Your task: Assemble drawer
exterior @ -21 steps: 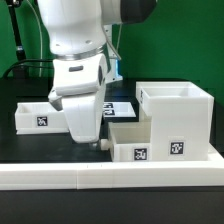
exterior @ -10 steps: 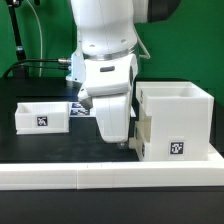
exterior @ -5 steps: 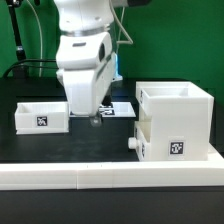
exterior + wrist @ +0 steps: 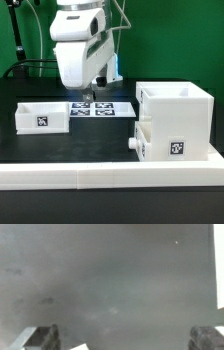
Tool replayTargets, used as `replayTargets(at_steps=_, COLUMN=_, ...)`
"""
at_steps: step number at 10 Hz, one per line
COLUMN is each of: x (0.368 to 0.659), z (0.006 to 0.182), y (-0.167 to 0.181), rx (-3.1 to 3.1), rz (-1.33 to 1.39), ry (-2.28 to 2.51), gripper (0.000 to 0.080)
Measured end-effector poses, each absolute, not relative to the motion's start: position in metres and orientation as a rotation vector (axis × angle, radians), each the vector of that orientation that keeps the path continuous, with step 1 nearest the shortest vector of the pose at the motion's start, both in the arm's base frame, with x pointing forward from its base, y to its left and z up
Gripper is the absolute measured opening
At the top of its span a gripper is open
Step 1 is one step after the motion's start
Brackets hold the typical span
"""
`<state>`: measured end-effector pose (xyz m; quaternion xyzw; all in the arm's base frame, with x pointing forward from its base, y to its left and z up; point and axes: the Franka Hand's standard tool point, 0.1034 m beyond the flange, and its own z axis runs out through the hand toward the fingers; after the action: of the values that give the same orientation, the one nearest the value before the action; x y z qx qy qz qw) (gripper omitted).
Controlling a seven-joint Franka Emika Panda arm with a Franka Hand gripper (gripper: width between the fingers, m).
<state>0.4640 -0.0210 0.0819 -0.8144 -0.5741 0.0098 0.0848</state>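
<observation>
The white box shell (image 4: 176, 120) stands at the exterior view's right, with a tag on its front. One knobbed tray (image 4: 139, 137) sits pushed into the shell's left side, and its knob (image 4: 133, 144) sticks out. The second tray (image 4: 42, 116) stands alone at the exterior view's left. My gripper (image 4: 95, 95) hangs above the table between the two trays and touches nothing. In the wrist view the gripper (image 4: 125, 339) is open and empty. Its fingertips (image 4: 45, 337) stand far apart over blurred dark table.
The marker board (image 4: 103, 108) lies flat on the black table below and behind the gripper. The long low white border rail (image 4: 110, 176) runs along the front edge. A green wall and black cables are behind the arm.
The tray in front of the shell has gone into the shell's left side. My gripper has since lifted and moved toward the exterior view's left, uncovering the marker board.
</observation>
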Motion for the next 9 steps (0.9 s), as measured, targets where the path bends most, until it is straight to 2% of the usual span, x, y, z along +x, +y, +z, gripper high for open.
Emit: replayTargets(at_steps=9, x=0.4637, z=0.0814, y=-0.0214, rx=-2.429, rz=0.03, ry=-1.711, gripper=0.0649)
